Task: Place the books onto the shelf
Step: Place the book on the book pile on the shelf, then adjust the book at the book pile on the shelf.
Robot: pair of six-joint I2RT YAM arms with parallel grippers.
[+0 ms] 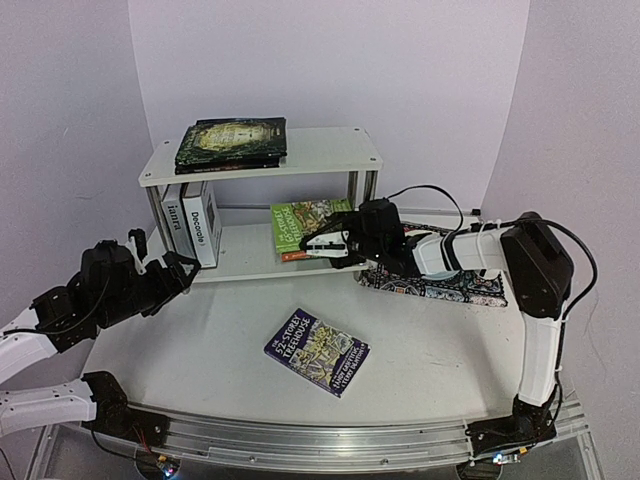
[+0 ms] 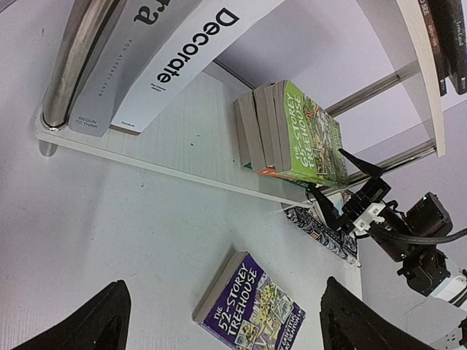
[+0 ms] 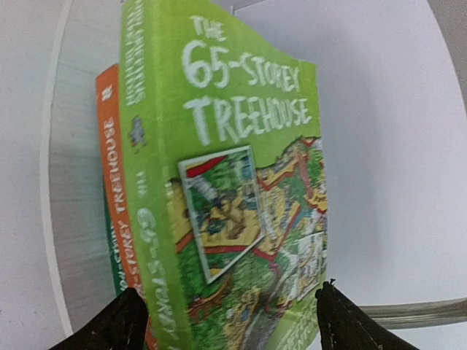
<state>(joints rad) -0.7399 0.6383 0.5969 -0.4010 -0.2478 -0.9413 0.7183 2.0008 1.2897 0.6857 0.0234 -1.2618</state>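
Green paperback [image 1: 310,222]: top of a stack on the lower board of the shelf [image 1: 320,150]. Right end effector [image 1: 322,248]: spread wide, fingers flanking that paperback's near edge; contact not discernible. Left end effector [image 1: 180,272]: spread, near the upright white hardbacks [image 1: 190,222]. Purple paperback [image 1: 317,351]: flat on the counter [image 1: 220,340].

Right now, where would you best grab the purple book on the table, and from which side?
Probably the page edge above its title, on the robot's left. The purple book lies flat, cover up, on the table, so no upright face offers itself; coming in low from the left, one finger under that edge and one over, seems best.
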